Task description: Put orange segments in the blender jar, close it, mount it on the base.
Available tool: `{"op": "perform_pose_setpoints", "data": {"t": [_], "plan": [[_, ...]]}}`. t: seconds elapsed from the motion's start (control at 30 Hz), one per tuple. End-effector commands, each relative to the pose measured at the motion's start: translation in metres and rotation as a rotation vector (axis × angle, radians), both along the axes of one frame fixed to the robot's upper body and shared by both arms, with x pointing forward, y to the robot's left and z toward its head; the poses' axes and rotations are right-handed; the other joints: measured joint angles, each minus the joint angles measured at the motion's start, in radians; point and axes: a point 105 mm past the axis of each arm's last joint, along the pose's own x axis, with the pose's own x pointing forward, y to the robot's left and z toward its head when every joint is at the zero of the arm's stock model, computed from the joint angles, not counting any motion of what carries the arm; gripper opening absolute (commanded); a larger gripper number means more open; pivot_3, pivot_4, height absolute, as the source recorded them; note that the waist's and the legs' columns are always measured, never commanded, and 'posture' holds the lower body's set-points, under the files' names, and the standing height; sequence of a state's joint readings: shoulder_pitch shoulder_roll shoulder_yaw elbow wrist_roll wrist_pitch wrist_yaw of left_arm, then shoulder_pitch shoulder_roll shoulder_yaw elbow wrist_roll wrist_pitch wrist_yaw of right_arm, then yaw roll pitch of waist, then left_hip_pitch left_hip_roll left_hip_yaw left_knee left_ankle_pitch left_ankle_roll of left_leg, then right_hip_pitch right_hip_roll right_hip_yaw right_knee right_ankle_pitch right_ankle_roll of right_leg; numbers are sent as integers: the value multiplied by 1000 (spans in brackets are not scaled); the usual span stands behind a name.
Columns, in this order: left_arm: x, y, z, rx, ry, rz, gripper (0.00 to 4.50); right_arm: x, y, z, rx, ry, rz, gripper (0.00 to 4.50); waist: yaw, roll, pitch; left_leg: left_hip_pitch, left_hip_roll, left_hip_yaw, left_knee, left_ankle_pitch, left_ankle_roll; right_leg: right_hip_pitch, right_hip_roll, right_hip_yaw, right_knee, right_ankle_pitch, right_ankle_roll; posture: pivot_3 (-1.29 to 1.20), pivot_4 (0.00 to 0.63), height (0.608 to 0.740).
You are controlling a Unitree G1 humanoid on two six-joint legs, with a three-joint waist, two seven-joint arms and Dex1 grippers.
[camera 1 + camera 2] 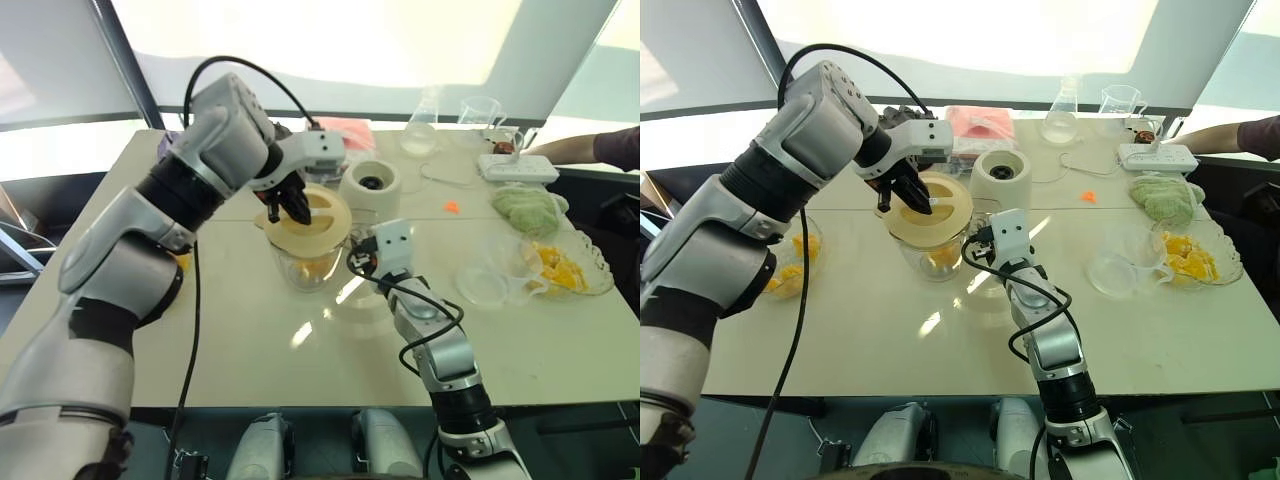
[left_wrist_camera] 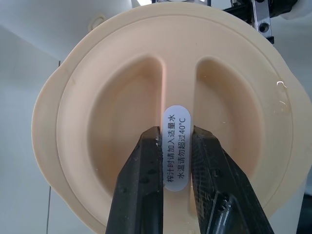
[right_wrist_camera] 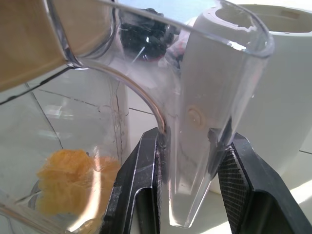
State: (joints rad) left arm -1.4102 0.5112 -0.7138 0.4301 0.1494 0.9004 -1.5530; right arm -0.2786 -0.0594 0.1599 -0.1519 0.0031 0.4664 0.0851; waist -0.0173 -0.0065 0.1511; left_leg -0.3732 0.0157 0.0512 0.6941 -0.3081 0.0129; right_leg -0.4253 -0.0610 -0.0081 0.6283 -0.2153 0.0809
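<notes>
Right pincer [image 3: 187, 146] clamps upright blender jar [image 1: 305, 262] handle, rim up

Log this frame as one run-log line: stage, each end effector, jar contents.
stage: closing jar | left end effector: pinching lid ridge on blender jar | right end effector: clamped on jar handle | orange segments inside | base bare

bench: pale cream top [image 1: 250, 350], glossy, with a seam running across its middle
light: strong daylight glaring off the bench top
window: wide bright pane [image 1: 320, 40] behind the far edge
frame: dark slanted bar [image 1: 125, 50] at the left
</notes>
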Motion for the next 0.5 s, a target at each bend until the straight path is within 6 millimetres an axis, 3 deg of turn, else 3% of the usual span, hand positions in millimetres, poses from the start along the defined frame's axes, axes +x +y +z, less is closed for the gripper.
{"op": "perform_pose_setpoints", "data": {"t": [0.03,0.2,0.3,0.5], "plan": [[8,24,-55,96,99,126,217,-3,14,27,25,-110,49,1220,0,2,-1,0,0,0,0,0,0,0,0,0,0,0,0,0,150,740],[5,22,-59,59,202,315,217,-3,12,27,24,-109,43,1220,6,3,-3,0,-1,-1,0,0,0,0,0,0,-1,0,0,0,150,740],[5,18,-61,53,206,326,217,-3,12,27,22,-108,42,1220,6,8,-7,0,-2,-2,-1,-1,1,1,-1,0,-8,-2,3,0,150,740],[6,12,-59,23,171,266,217,-3,11,27,15,-108,45,1220,5,7,-14,-1,-9,-2,-10,-4,7,6,-3,5,-14,-5,8,0,150,740]]}}
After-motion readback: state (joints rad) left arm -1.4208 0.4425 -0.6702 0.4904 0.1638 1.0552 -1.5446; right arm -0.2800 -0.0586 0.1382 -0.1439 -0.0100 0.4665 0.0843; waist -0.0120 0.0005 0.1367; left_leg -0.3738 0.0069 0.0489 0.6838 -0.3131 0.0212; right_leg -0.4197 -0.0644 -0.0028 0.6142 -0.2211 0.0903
